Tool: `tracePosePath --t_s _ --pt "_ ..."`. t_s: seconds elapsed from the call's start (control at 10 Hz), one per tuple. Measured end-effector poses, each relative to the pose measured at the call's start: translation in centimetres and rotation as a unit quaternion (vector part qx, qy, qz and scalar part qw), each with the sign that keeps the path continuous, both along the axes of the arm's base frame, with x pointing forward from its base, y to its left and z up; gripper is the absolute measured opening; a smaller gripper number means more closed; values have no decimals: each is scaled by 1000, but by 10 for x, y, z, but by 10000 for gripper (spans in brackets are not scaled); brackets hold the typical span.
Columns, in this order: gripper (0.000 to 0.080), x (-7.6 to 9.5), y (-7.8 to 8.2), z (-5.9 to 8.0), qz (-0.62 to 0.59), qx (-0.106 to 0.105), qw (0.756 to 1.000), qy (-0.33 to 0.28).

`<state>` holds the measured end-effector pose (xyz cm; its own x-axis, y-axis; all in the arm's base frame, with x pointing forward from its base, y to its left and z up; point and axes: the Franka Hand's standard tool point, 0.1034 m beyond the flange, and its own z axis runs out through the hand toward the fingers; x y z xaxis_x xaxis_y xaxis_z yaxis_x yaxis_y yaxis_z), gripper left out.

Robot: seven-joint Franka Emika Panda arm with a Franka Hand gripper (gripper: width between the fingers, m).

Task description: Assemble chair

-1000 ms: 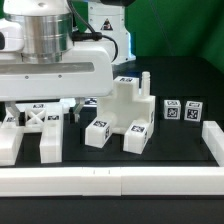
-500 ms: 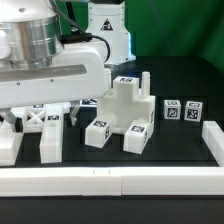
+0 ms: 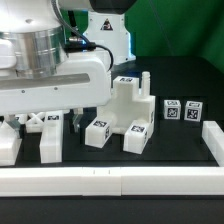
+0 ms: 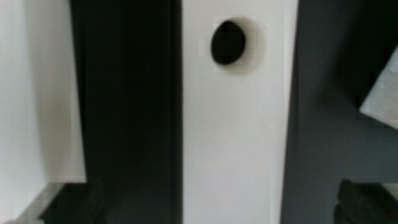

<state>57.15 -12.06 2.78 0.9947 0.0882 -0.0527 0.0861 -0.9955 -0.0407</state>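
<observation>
Black matte tabletop (image 4: 125,100) runs under the gripper (image 4: 214,205) in the wrist view. Its two dark fingertips (image 4: 64,203) stand wide apart on either side of a long white chair bar (image 4: 235,130), clear of it and clamping nothing. The bar is smooth, straight-edged plastic with one dark oval hole (image 4: 230,42) near its end. The picture is soft, and the bar is cut off at both ends.

In the exterior view the bulky white Panda arm (image 3: 50,85) hangs low and its fingers show below it. The chair lies in loose parts on the table, around a tall stepped block (image 3: 125,103). Two low blocks (image 3: 97,131) (image 3: 136,134) at its foot carry square black-and-white tags, their patterns too small to read. To the exterior view's left of the stepped block, an X-braced panel (image 3: 40,120) shows half-covered by the arm. A leg block (image 3: 50,145) lies flat in front of the panel, and another leg block (image 3: 8,147) is clipped by the frame edge. To the exterior view's right of the stepped block sit two small tagged cubes (image 3: 172,110) (image 3: 193,110). Long white border rails (image 3: 110,180) fence the table, and a green wall (image 3: 185,30) rises behind.
</observation>
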Motion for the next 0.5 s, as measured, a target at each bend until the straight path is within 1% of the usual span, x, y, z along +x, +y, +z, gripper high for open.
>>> tracePosePath --t_s 0.1,0.3,0.5 --pt "648 0 3 -4 3 0 1000 1" --pt "648 -3 3 -12 3 -3 1000 2" --pt "648 -5 3 -17 4 -3 1000 6"
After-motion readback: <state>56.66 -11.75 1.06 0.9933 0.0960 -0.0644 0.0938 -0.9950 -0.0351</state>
